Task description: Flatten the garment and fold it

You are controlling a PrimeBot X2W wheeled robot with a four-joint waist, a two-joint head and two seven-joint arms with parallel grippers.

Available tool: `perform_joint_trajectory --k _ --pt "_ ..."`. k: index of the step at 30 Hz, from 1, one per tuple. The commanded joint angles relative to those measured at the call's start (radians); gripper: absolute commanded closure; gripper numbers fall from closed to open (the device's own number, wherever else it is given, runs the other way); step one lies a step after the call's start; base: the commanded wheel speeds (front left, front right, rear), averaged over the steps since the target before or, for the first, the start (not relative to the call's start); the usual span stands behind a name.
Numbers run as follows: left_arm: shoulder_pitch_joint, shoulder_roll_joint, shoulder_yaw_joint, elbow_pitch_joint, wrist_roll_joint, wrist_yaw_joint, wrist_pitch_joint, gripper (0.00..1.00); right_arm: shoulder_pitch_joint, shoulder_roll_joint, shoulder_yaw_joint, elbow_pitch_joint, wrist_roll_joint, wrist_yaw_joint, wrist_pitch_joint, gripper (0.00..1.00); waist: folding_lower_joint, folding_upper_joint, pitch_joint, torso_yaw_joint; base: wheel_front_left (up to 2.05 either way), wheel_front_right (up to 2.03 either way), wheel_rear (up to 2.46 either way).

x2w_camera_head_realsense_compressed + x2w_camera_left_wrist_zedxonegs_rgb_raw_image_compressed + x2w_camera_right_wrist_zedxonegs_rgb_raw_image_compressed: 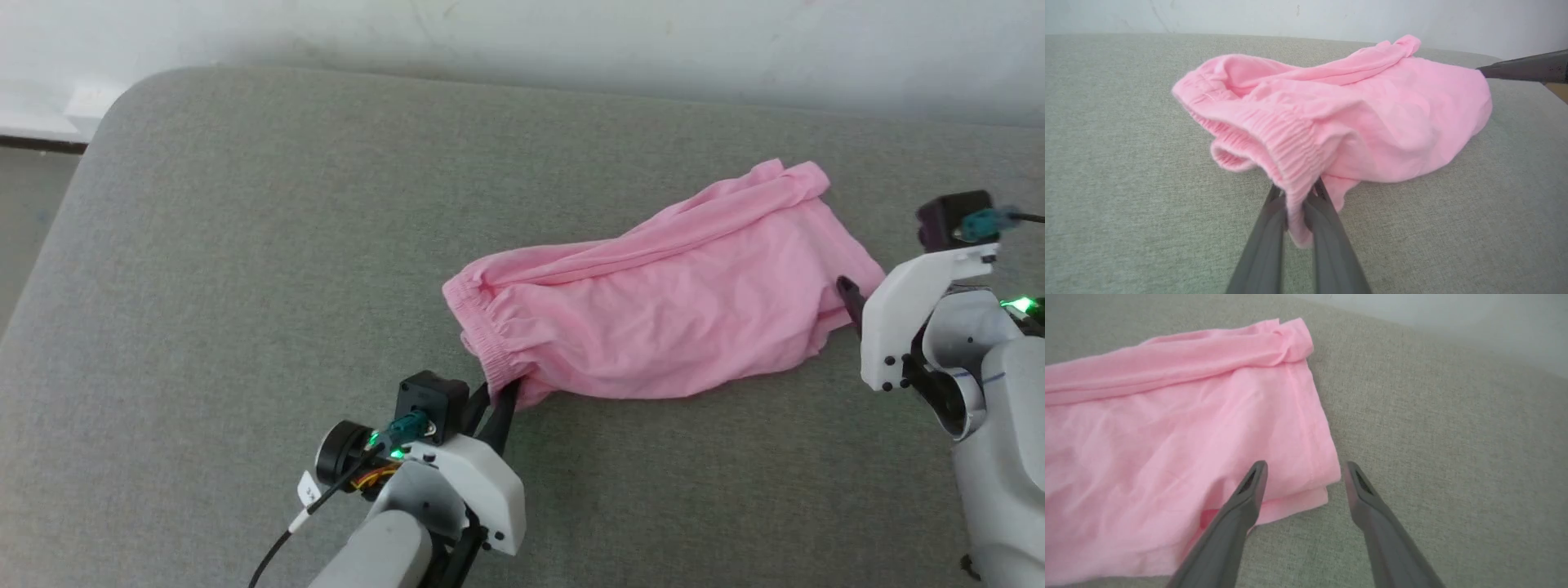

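The garment (pixel 661 318) was a pair of light pink shorts of thin, soft knit. It lay crumpled and not flat on the grey padded surface (pixel 245 286), a little right of that surface's middle. Its gathered elastic waistband (pixel 478 327) pointed toward the surface's left side and gaped open. The near corner of it was pinched between the closed fingers of the left pincer (pixel 496 390). The leg ends lay toward the surface's right side, with a long rolled fold along the far edge.

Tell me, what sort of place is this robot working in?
Likely an indoor room, perhaps a home-like test space: a broad grey woven upholstered surface with a rounded corner, like a bed or sofa, a plain white wall behind it, and light pink soft-knit shorts lying on it.
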Motion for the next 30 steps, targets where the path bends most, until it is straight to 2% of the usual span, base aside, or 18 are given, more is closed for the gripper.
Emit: perform_joint_trajectory --k 1,6,11,12,13,14,19,25,30 --pt "-0.022 -0.006 -0.007 -0.002 0.009 -0.005 -0.001 1.0 -0.029 -0.013 0.016 0.039 -0.058 -0.001 0.022 0.0 -0.0002 0.0 0.022 0.024 0.0 0.0 0.0" --pt "-0.04 -0.02 -0.019 0.004 0.011 -0.008 -0.01 1.0 -0.066 -0.011 0.008 0.154 -0.11 -0.001 0.075 0.0 -0.0002 0.0 0.042 0.042 0.0 0.0 0.0" --pt "-0.051 -0.023 -0.021 0.015 0.012 -0.008 -0.019 1.0 -0.078 -0.004 0.025 0.229 -0.07 -0.001 0.097 0.0 -0.0002 0.0 0.061 0.048 0.0 0.0 0.0" --pt "-0.053 -0.022 -0.022 0.018 0.012 -0.008 -0.019 1.0 -0.077 -0.006 0.036 0.24 -0.059 -0.001 0.101 0.12 -0.0002 0.0 0.063 0.047 0.0 0.0 0.0" --pt "-0.054 -0.021 -0.022 0.021 0.012 -0.007 -0.021 1.0 -0.076 -0.007 0.048 0.249 -0.045 -0.001 0.107 0.65 -0.0002 0.0 0.064 0.046 0.0 0.0 0.0" --pt "-0.054 -0.02 -0.022 0.025 0.012 -0.007 -0.021 1.0 -0.074 -0.009 0.06 0.256 -0.03 -0.001 0.112 1.0 -0.0002 0.0 0.065 0.045 0.0 0.0 0.0" --pt "-0.046 -0.012 -0.02 0.053 0.0 -0.007 -0.013 1.0 -0.058 -0.034 0.097 0.264 0.042 -0.001 0.112 1.0 -0.0002 0.0 0.037 0.027 0.0 0.0 0.0" --pt "-0.02 0.015 -0.015 0.064 -0.025 -0.02 0.004 1.0 -0.011 -0.071 0.07 0.227 0.14 -0.001 0.059 1.0 -0.0002 0.0 -0.038 -0.01 0.0 0.0 0.0" --pt "0.02 0.042 -0.012 0.039 -0.061 -0.042 0.031 1.0 0.077 -0.096 0.045 0.149 0.216 -0.001 0.033 1.0 -0.0002 0.0 -0.096 -0.051 0.0 0.0 0.0"
